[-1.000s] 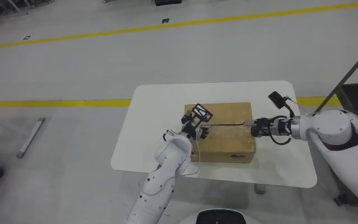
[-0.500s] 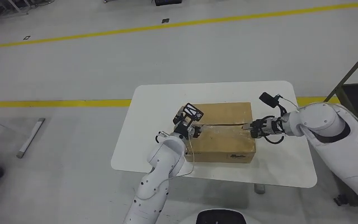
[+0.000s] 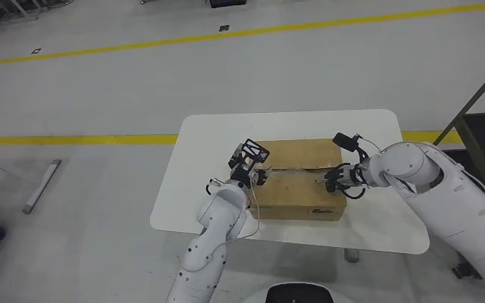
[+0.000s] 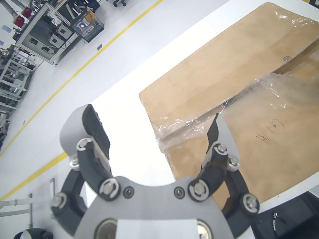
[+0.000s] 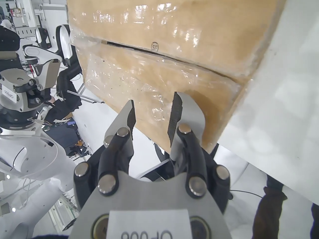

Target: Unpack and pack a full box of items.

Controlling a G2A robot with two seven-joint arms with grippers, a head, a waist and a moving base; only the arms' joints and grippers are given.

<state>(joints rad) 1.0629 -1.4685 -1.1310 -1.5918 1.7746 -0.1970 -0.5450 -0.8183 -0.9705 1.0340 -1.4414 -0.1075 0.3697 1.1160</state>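
Box [image 3: 299,198] in middle of counter [image 3: 204,151], tape [image 4: 274,85] on seam. My left tool [image 4: 152,115] and right tool [image 5: 153,103], both apart, flank its ends, likely to peel.

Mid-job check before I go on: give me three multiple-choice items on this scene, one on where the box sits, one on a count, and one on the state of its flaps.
1. Where does the box sit?
A. On the floor
B. On the white table
C. On a shelf

2. How many boxes are on the table?
A. One
B. Two
C. Three

3. What state are the box's top flaps in?
A. Folded wide open
B. Cut off
C. Down, with clear tape along the seam

Answers:
1. B, since the top view shows the box resting on the white tabletop.
2. A, since a single brown box lies there.
3. C, since both wrist views show wrinkled clear tape over the seam between flaps that lie flat.
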